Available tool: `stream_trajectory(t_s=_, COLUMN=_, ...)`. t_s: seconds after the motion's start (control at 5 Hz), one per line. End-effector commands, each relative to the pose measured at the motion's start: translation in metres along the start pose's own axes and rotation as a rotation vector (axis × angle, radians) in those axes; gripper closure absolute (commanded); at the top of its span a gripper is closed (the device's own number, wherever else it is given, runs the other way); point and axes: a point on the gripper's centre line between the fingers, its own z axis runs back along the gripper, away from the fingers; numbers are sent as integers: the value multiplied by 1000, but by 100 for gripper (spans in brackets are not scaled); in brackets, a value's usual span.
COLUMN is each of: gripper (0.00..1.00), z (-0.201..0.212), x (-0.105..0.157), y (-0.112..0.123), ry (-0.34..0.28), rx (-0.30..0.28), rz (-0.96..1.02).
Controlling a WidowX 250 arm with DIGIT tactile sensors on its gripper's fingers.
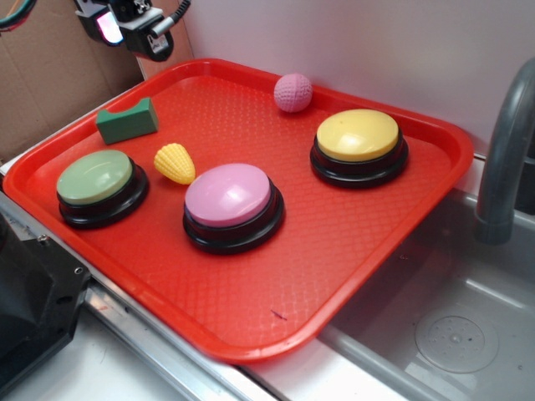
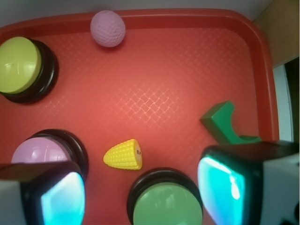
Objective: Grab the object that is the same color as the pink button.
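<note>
1. The small pink ball with a bumpy knitted-looking surface [image 1: 293, 92] [image 2: 108, 28] sits on the red plastic tray [image 1: 359, 251] [image 2: 164, 70], close to its far rim, touching nothing
2. The large pink-lilac domed push button on a black base [image 1: 231, 200] [image 2: 40, 152] stands mid-tray, well apart from the ball
3. A yellow-topped button [image 1: 359, 142] [image 2: 18, 65] and a green-topped button [image 1: 99, 184] [image 2: 166, 206] flank it
4. A yellow toy corn cob [image 1: 175, 163] [image 2: 124, 154] lies between the green and pink buttons; a green block with a curved notch [image 1: 127, 121] [image 2: 225, 123] rests near the tray's left rim
5. The tool [image 1: 125, 21] [image 2: 140, 190] hangs above the tray's far-left corner, its fingers [image 2: 225, 183] spread wide and holding nothing
</note>
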Motion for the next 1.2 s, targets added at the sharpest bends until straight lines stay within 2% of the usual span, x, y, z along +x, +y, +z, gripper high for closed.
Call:
stream_trajectory(t_s=0.0, gripper=0, z=9, x=8, y=-1, ry=-35, rx=8, rz=5)
stream_trajectory(t_s=0.2, gripper=0, z=-20, x=39, y=-15, ry=-70, rx=23, rz=-57)
stream_trajectory(t_s=0.4, gripper=0, z=-42, x=72, y=-37, ry=-107, rx=67, rz=-115)
stream_trajectory(t_s=0.8, gripper=0, z=-68, x=106, y=-34, ry=-177, rx=109, rz=-104)
stream_trajectory(t_s=1.0, gripper=0, z=-79, x=118, y=-27, ry=-198, rx=100, rz=-101)
